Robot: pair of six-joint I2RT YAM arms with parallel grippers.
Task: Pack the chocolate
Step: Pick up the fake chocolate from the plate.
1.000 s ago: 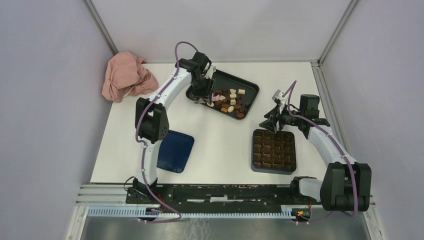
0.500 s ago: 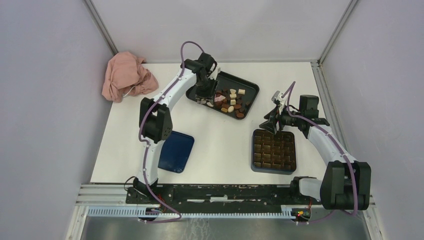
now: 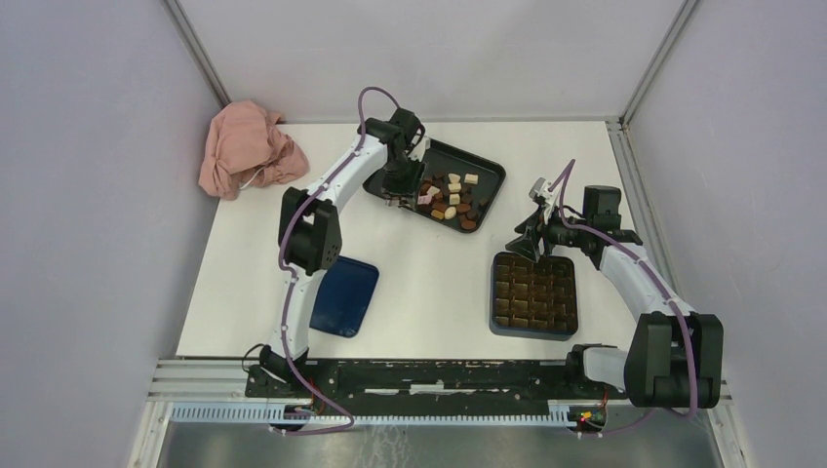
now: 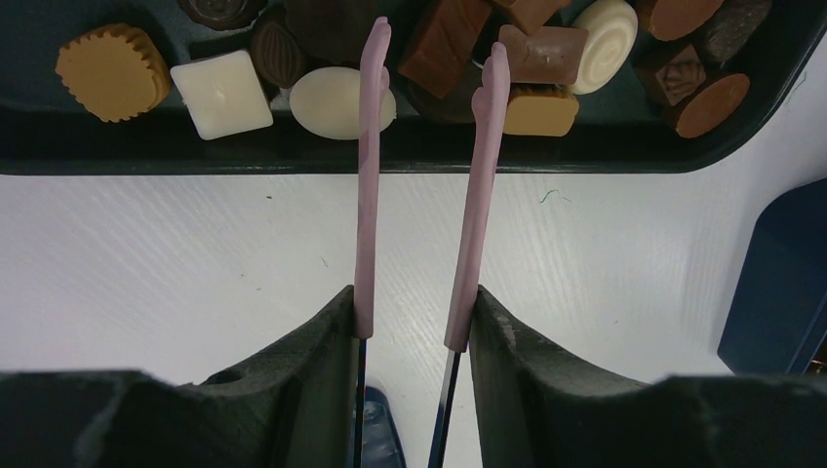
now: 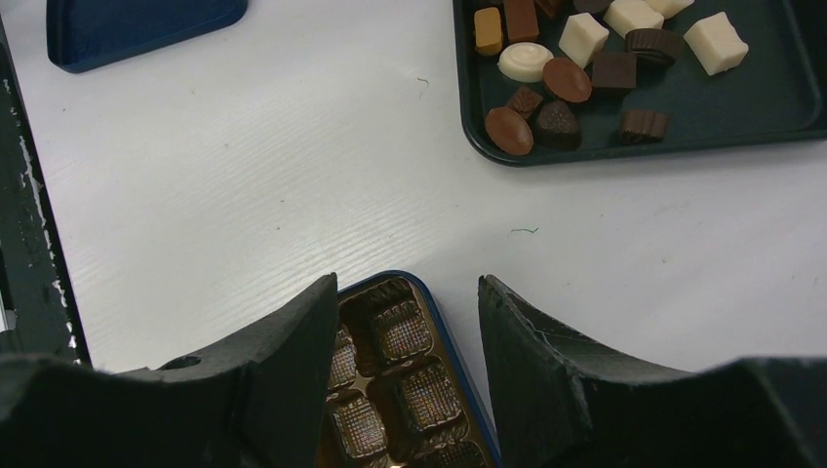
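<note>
The chocolate [image 3: 451, 195] is a heap of dark, tan and cream pieces in a black tray [image 3: 485, 166]. My left gripper [image 3: 400, 185] hangs over the tray's near-left edge, shut on pink tongs [image 4: 366, 195]. In the left wrist view the tong tips stand apart over the pieces, with a cream oval piece [image 4: 327, 102] just left of them and nothing pinched between them. My right gripper [image 3: 527, 244] is open over the far-left corner of the dark blue box [image 3: 533, 292]. Its brown grid cells [image 5: 400, 331] show between the fingers and look bare.
A dark blue lid [image 3: 341, 295] lies on the white table near the left arm's base. A crumpled pink cloth [image 3: 244, 146] sits at the far left corner. Grey walls close in the table on three sides.
The left arm has come down a little at the tray's near edge, carrying the tongs. The right arm has not moved.
</note>
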